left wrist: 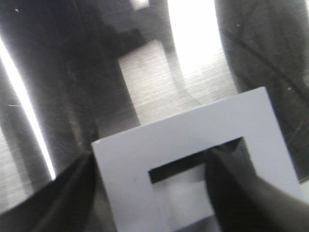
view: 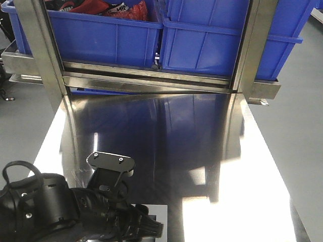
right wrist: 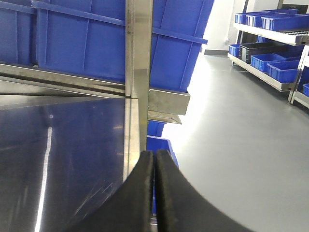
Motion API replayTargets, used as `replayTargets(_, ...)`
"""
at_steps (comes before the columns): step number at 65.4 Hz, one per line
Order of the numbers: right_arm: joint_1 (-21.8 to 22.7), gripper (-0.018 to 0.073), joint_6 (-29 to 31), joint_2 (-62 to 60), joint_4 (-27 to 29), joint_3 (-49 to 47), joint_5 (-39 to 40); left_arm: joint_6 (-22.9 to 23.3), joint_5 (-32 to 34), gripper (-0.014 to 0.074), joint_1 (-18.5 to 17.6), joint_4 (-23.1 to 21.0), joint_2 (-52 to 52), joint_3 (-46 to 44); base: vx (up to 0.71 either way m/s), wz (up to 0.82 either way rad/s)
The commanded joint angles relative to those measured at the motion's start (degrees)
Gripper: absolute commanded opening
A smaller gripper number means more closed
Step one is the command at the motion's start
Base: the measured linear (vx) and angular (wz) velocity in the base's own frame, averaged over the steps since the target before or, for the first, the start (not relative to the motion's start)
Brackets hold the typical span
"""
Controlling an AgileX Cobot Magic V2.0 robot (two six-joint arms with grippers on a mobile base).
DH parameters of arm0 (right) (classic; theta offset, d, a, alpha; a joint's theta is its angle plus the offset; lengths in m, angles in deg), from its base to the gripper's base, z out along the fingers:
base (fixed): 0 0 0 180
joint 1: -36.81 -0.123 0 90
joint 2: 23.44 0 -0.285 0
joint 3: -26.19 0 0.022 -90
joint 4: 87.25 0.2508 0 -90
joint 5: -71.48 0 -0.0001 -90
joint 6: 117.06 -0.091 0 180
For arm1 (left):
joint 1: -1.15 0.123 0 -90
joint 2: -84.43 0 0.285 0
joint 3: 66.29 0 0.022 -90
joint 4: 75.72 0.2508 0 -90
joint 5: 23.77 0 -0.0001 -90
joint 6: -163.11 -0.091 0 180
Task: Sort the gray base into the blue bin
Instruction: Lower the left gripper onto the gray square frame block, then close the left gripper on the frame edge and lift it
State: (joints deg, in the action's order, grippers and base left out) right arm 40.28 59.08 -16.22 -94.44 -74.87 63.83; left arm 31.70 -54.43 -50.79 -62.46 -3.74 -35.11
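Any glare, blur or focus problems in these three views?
Front view: steel table mirrors the blue bin, with bright edge glare. Left wrist view: gray base soft, left gripper fingers blurred, blown-out reflection. Right wrist view: right gripper out of focus, background sharp.

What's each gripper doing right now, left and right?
Left gripper: closed on the gray base, one finger inside its window, one outside.
Right gripper: shut, holding nothing.

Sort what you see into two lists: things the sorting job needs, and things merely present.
Needed:
gray base, held by the left gripper
blue bin

Merely present:
steel table
right gripper, shut and empty
shelving with bins
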Motion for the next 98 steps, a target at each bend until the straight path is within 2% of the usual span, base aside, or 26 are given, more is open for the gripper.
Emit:
replayTargets(1, 0.08, -0.0009, 0.33, -0.85, -0.52, 0.77, 4.36, -0.81, -1.40, 0.0286, -0.34, -0.77, -0.94, -1.13, 0.00, 0.00)
replayTargets(17, 0.08, -0.0009, 0.33, -0.85, -0.52, 0.77, 4.36, -0.81, -1.47, -0.0006, -0.34, -0.61, -0.94, -1.13, 0.00, 0.00)
replayTargets(33, 0.08, -0.0009, 0.33, -0.85, -0.52, 0.77, 4.36, -0.81, 1.89, -0.0007, -0.34, 0.10, -1.88, -1.26, 0.00, 0.00)
replayTargets(45, 0.08, -0.0009, 0.33, -0.85, -0.52, 0.77, 4.36, -0.33, 4.77, -0.0006, -0.34, 2.80, -7.34, -1.26, 0.00, 0.00)
replayTargets(62, 0.08, -0.0009, 0.33, -0.85, -0.52, 0.77, 4.36, -0.33, 4.35, -0.0005, -0.26, 5.91, -17.20, -1.26, 0.00, 0.00)
replayTargets(81, 0.08, -0.0009, 0.33, -0.85, -0.52, 0.77, 4.36, -0.33, 1.88, 0.0000, -0.26, 13.17, -32.30, -1.26, 0.00, 0.00)
replayTargets(98, 0.08, -0.0009, 0.33, -0.85, -0.52, 0.77, 4.36, -0.33, -0.59, 0.0001, -0.26, 14.81, -45.12, -1.26, 0.00, 0.00)
